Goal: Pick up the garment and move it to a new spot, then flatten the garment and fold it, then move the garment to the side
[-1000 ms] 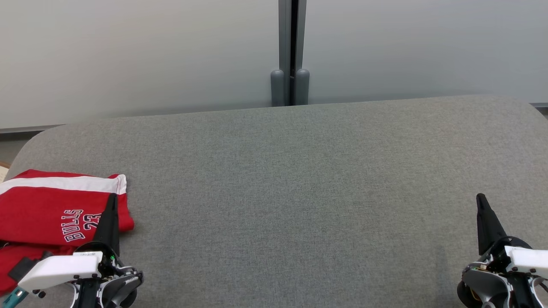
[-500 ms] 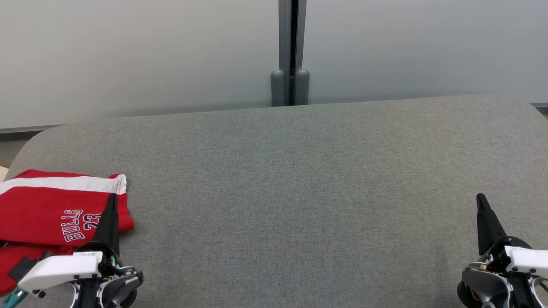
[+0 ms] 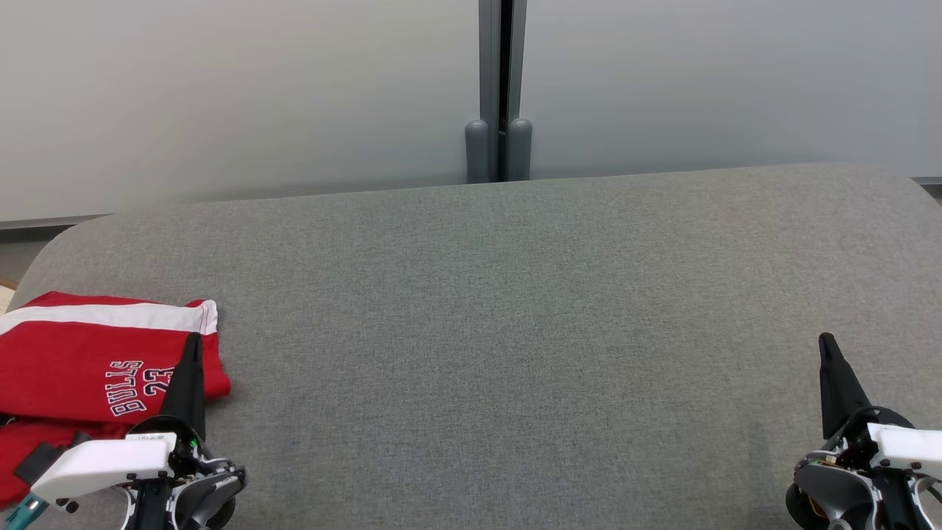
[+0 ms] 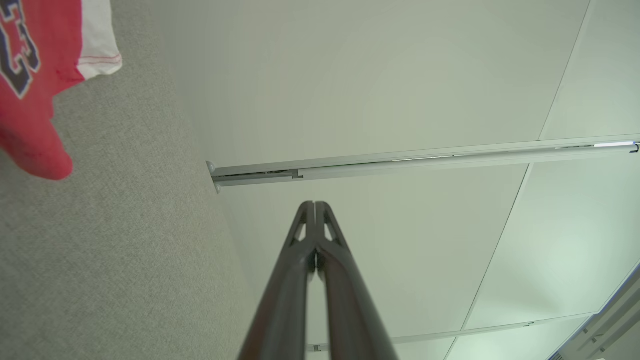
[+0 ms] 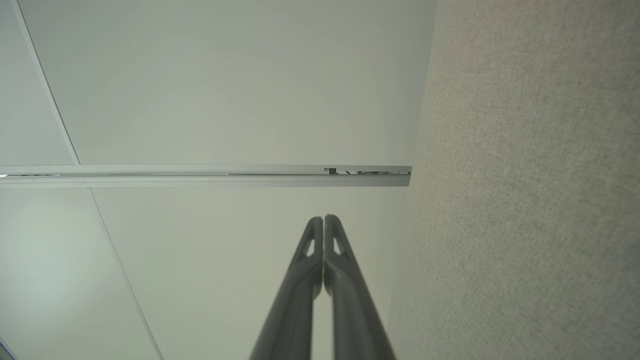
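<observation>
While the folded red garment [image 3: 73, 361] lay at the grey worktop's [image 3: 500, 331] left edge, the left claw [image 3: 193, 338] near it and the right claw [image 3: 826, 340] well apart were both pressed together, empty.

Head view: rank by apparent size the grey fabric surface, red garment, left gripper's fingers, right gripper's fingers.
1. grey fabric surface
2. red garment, partly cut by the frame edge
3. left gripper's fingers and right gripper's fingers look alike; not ranked.

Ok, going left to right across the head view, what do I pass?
red Bulls garment → grey wall post → right gripper
</observation>
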You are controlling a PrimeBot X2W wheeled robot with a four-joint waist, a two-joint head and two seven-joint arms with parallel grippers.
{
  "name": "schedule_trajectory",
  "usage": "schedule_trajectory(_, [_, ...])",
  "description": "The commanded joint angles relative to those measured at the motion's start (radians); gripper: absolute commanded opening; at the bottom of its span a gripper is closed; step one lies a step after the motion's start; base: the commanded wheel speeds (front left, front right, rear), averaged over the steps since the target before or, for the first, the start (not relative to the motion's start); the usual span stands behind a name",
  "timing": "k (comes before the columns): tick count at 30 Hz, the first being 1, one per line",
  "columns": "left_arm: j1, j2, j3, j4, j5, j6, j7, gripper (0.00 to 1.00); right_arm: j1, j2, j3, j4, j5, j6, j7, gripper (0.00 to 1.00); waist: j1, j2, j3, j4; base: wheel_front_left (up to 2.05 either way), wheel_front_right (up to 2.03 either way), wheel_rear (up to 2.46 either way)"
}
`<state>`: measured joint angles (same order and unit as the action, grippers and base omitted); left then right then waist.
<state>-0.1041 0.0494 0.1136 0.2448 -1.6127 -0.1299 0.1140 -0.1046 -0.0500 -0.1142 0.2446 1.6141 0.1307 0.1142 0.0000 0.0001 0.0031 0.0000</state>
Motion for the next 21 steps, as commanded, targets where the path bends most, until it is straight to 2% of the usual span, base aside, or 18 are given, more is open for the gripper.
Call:
schedule_trajectory(1, [-0.013, 0.003, 0.002, 0.001, 0.002, -0.003, 0.001, 0.0, -0.01, -0.001, 0.001, 0.001, -0.006, 0.0, 0.001, 0.0, 0.0, -0.0001, 0.0, 0.0, 0.0, 0.0, 0.0])
schedule_trajectory(7, [-0.013, 0.003, 0.002, 0.001, 0.002, -0.003, 0.001, 0.0, -0.01, -0.001, 0.001, 0.001, -0.006, 0.0, 0.001, 0.0, 0.0, -0.0001, 0.0, 0.0, 0.0, 0.0, 0.0])
schedule_trajectory(8, [0.002, 0.0, 0.0, 0.003, 0.0, 0.0, 0.0, 1.0, 0.002, 0.0, 0.0, 0.002, 0.0, 0.0, 0.0, 1.0, 0.0, -0.0001, 0.0, 0.0, 0.0, 0.0, 0.0])
schedule_trajectory(11, [0.03, -0.01, -0.003, 0.028, 0.0, 0.0, -0.001, 1.0, 0.024, 0.008, 0.001, 0.025, 0.0, 0.0, 0.0, 1.0, 0.0, -0.0001, 0.0, 0.0, 0.0, 0.0, 0.0])
schedule_trajectory(21, [0.023, -0.008, -0.022, 0.0, 0.021, 0.0, -0.047, 1.0, 0.01, 0.006, 0.044, -0.015, 0.006, 0.0, -0.046, 1.0, 0.0, -0.0001, 0.001, 0.001, 0.0, 0.0, 0.0])
